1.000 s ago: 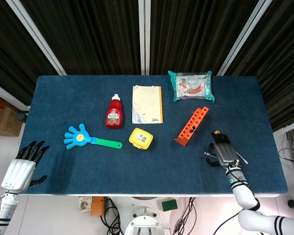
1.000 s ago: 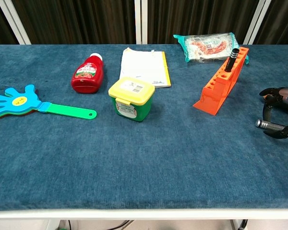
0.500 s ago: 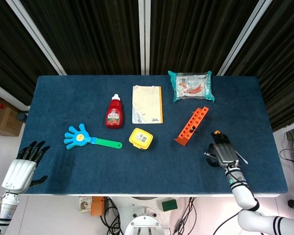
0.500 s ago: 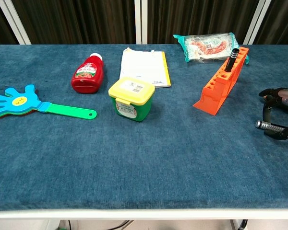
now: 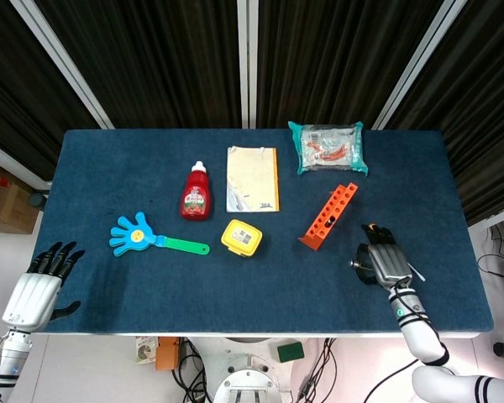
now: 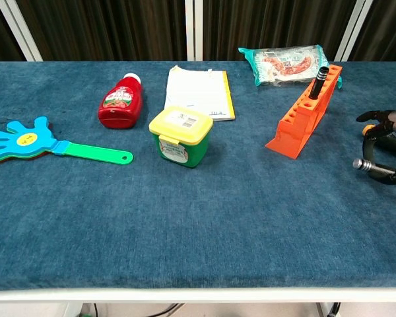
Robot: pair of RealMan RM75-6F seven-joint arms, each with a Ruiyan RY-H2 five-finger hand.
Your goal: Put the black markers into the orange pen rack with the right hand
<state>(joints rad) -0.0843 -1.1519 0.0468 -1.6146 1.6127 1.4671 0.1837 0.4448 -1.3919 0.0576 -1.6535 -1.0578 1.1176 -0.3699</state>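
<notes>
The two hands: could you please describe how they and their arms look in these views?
Both are built alike. The left hand has a silver-white back and black fingers on a pale wrist. The right hand has a grey metallic back and dark fingers, with the orange end of a held tool showing. Its white forearm carries a small green light and a black band near the elbow. A black cable runs along it.

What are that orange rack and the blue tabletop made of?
The orange pen rack looks like matte moulded or printed plastic: uniform colour, crisp stepped edges, round holes. The tabletop seems covered in blue felt or short-pile fabric, judging by its fuzzy, mottled nap.
</notes>
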